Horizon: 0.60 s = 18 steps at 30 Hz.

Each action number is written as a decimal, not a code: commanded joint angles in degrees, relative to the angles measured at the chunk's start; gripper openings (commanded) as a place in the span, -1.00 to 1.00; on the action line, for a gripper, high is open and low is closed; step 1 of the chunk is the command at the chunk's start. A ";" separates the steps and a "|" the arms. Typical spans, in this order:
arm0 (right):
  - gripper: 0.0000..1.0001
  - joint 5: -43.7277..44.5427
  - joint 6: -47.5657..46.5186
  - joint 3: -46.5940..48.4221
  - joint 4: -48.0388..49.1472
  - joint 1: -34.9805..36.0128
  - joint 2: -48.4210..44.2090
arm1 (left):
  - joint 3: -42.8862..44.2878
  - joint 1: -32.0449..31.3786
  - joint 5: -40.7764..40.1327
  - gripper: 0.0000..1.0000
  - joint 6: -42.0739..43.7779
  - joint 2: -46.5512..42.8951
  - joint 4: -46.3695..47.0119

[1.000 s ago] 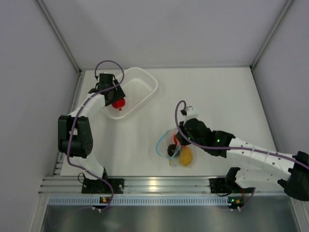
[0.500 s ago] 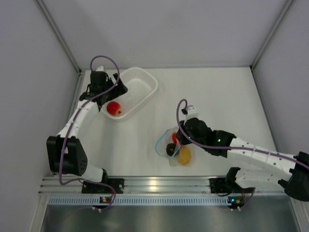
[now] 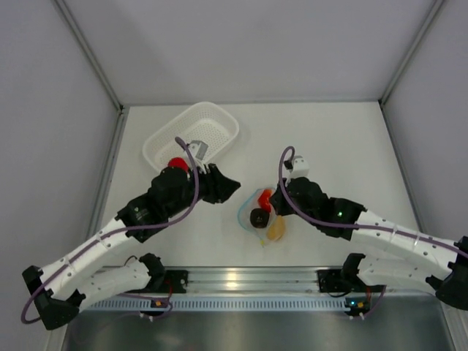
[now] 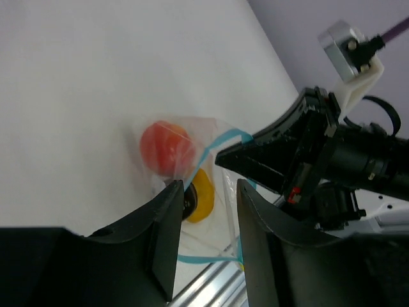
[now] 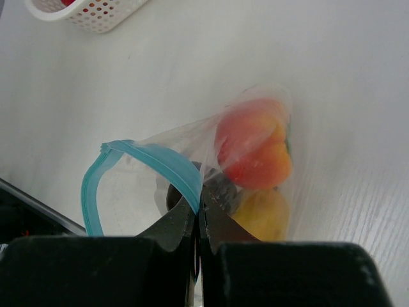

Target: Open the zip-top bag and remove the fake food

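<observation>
1. Right gripper (image 5: pixel 199 206) is clamped on the blue strip (image 5: pixel 160 160) of the zip-top bag (image 5: pixel 195 142), mid-table (image 3: pixel 329 139); it should hold the mouth wide.
2. Left gripper (image 4: pixel 208 192), spread and empty, should enter straight for the fruit (image 4: pixel 167 148).

The left arm is stretching inward with the left hand (image 3: pixel 232 187) holding its fingers parted; the right hand (image 3: pixel 273 208) is pressing its fingers tightly together.
</observation>
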 commanded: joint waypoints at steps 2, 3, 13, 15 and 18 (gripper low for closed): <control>-1.00 3.85 0.97 3.04 0.56 -0.61 -1.25 | -1.71 -11.05 -9.83 -0.19 -2.62 2.18 1.73; -1.00 4.37 0.98 3.48 -0.58 -0.61 -1.16 | -1.71 -12.81 -12.71 -0.27 -3.40 2.88 1.81; -1.00 4.99 2.12 2.17 -1.03 -0.52 -4.41 | -0.31 -24.78 -23.63 -0.64 -8.06 12.63 3.04; -1.00 4.99 2.29 1.90 -1.29 -0.52 -4.50 | -0.31 -24.79 -23.99 -0.63 -8.77 13.87 3.92; -1.00 4.91 3.08 1.29 -1.38 -0.61 -4.59 | 0.04 -24.79 -26.53 -0.61 -10.08 16.42 4.10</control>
